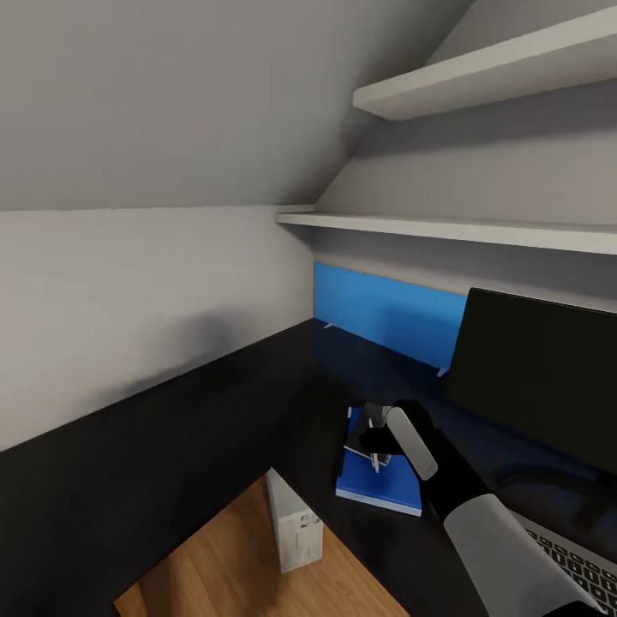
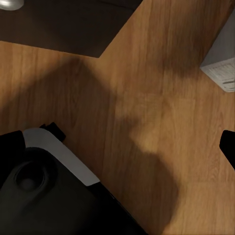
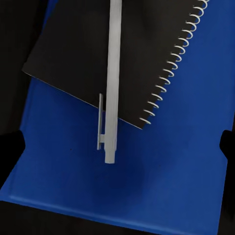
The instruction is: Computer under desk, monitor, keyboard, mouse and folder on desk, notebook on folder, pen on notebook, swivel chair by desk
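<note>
pen [image 3: 112, 73] on notebook [image 3: 73, 54], notebook on folder [image 3: 171, 171]

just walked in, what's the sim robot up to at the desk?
Right gripper hangs above the stack on the black desk: blue folder, black spiral notebook on it, grey pen lying across both. The pen overhangs the notebook's edge. Monitor and keyboard sit alongside. The computer stands on the wood floor.

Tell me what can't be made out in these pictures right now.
- Pen: right wrist view, its upper end is cut off by the frame edge.
- Keyboard: head view, mostly past the corner and behind the right arm.
- Notebook: head view, largely hidden by the right gripper.
- Monitor: head view, cropped by the edge.
</note>
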Controlling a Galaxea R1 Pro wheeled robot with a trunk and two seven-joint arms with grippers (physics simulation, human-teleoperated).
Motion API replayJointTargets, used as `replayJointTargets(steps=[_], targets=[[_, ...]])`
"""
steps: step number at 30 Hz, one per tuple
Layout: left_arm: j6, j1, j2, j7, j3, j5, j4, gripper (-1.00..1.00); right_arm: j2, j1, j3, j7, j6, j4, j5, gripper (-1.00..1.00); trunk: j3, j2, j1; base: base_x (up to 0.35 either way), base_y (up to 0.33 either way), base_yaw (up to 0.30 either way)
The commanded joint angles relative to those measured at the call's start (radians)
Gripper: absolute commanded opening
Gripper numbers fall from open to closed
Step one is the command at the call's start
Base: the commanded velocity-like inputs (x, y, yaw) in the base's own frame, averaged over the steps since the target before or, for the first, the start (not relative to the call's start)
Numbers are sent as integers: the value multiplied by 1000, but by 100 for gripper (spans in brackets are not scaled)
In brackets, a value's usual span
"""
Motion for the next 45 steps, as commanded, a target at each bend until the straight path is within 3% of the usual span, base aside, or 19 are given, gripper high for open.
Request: replayJointTargets(steps=[1,15,25,40,45], targets=[[2,0,1,7,-2,5,-2,100,0,-1,1,-10,2,-1,-10,100,-1,-1,0,0,0,0],[-6,0,2,-1,-6,-14,23,100,-1,1,2,0,2,-21,-13,100,-1,-1,0,-2,0,0],[-9,0,2,-3,-7,-16,30,100,-4,13,5,7,2,-167,-15,100,-1,-1,0,-218,-39,0],[-12,0,3,-2,-7,-15,31,100,-4,18,14,9,2,-220,-16,100,-1,-1,0,-213,-34,0],[-13,0,4,-3,-7,-15,31,100,-7,64,29,41,2,-296,-12,100,-1,-1,0,-15,-2,0]])
